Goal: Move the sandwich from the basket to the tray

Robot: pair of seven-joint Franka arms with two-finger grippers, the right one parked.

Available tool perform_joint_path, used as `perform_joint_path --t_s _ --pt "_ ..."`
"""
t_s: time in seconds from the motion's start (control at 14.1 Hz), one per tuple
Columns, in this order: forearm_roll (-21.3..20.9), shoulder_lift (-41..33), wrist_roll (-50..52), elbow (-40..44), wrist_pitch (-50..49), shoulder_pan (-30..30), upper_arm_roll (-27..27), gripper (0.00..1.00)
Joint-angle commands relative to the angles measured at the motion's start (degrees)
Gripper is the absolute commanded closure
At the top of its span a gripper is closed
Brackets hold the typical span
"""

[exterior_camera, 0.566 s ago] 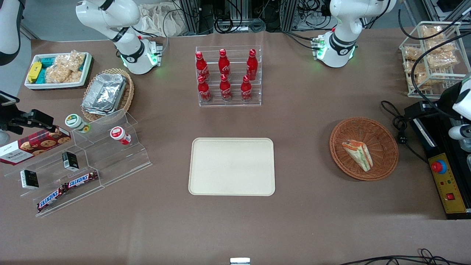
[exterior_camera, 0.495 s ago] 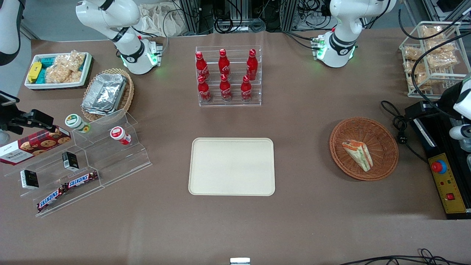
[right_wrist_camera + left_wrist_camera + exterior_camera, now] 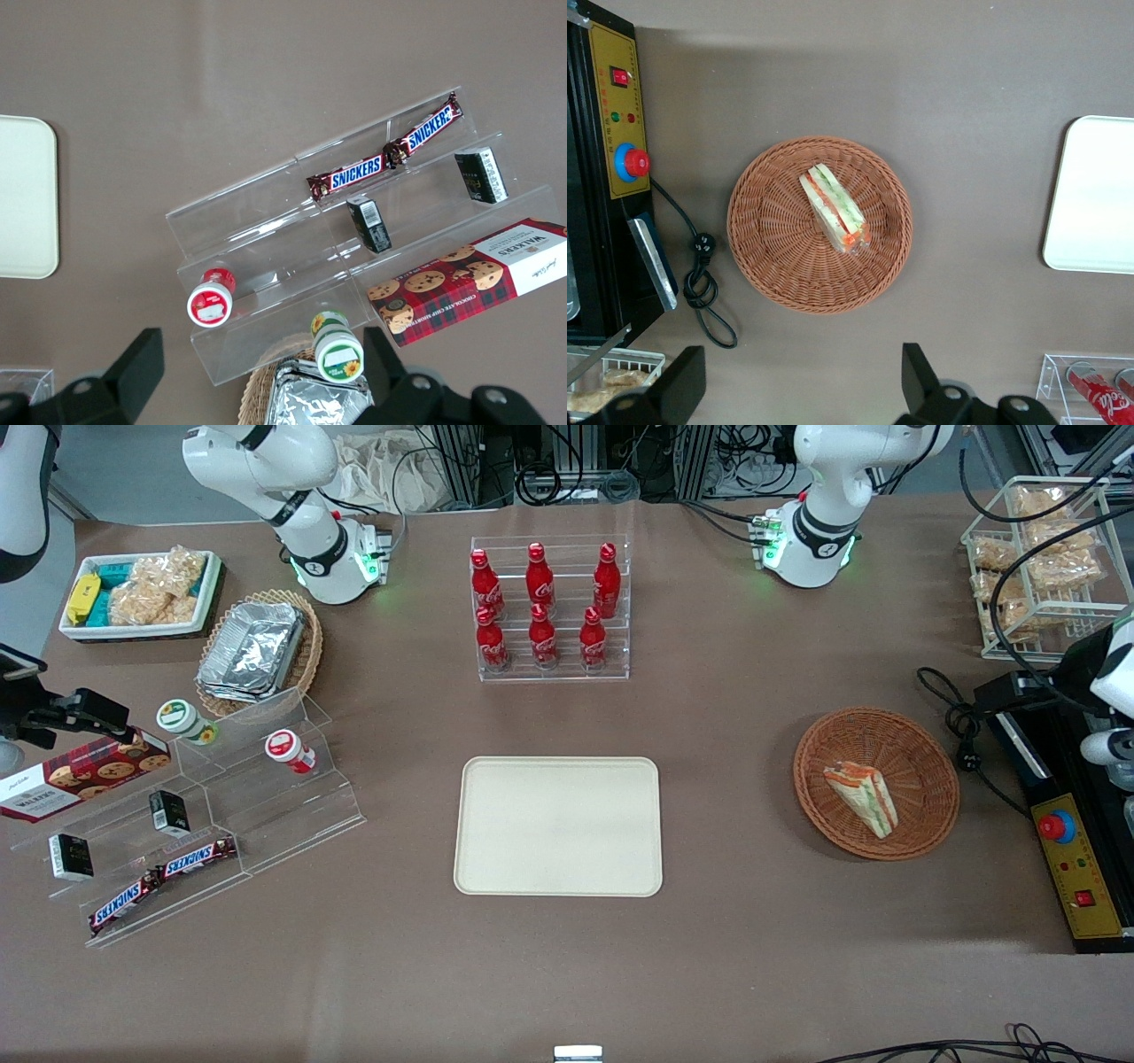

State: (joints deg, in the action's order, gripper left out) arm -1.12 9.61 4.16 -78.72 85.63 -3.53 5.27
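- Toward the working arm's end of the table, well apart from the tray (image 3: 558, 825), sits the basket (image 3: 921, 753), a round reddish-brown wicker bowl.
- Sandwich (image 3: 861, 797): a wrapped triangular wedge lying on its side inside the basket, near its middle, with the orange and green filling edges showing; nothing touches it.
- Gripper (image 3: 799, 390): seen from the left wrist camera, high above the basket, with its two dark fingers (image 3: 680, 382) spread wide apart and nothing between them.
- Tray: flat, cream-beige and bare, nearer the front camera than the rack of red bottles (image 3: 540, 607).
- Step in hand, as judged: the approach. The sandwich has not been grasped, so the whole transfer is still to do.
- Next move, as judged: descend over the sandwich, turn the wrist so the fingers straddle the wedge across its flat bread faces, and close gently, since wrap and bread would likely yield.
- Control box (image 3: 1076, 868): beside the basket, with its cable (image 3: 700, 274) lying close to the rim.
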Motion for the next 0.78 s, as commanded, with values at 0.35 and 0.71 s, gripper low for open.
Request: perform_joint_path --t_s 0.35,0.71 --pt "0.24 -1.53 2.58 -18.54 13.21 -0.77 -0.26 0.01" --pt "-0.11 -0.65 12.77 -34.55 33.86 -0.77 -0.26 0.01"
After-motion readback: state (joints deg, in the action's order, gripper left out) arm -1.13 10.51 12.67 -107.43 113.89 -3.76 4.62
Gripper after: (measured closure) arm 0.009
